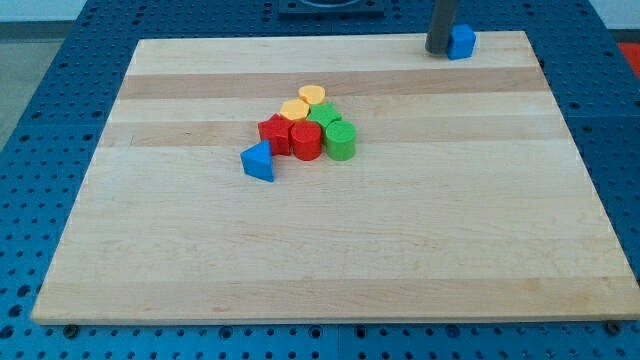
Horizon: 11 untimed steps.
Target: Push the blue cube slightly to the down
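Observation:
The blue cube (pixel 461 42) sits at the view's top right, near the top edge of the wooden board (pixel 450 230). My tip (pixel 438 51) rests on the board, touching or almost touching the cube's left side. The rod rises straight up out of the view. A second blue block, a wedge-like triangular shape (pixel 258 161), lies left of centre.
A tight cluster sits just above centre: two yellow blocks (pixel 303 101), a red star-like block (pixel 273 132), a red cylinder (pixel 306 141), a green cylinder (pixel 340 141) and another green block (pixel 324 116) behind it. The board lies on a blue perforated table (pixel 60 90).

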Available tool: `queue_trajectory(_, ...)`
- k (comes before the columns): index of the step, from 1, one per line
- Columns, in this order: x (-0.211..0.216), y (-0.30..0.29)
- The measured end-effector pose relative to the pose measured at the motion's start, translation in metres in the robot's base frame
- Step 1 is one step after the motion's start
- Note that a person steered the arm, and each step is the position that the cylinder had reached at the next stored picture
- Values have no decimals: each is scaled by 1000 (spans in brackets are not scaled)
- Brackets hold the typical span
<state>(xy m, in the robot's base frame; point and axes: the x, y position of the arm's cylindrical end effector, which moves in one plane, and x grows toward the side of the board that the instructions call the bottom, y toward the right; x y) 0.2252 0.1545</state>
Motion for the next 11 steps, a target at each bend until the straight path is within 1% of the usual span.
queue_trajectory(1, -7, -1)
queue_trajectory(2, -31, -1)
queue_trajectory(4, -34, 3)
queue_trajectory(6, -34, 35)
queue_trajectory(7, -34, 35)
queue_trajectory(9, -34, 25)
queue_trajectory(11, -33, -9)
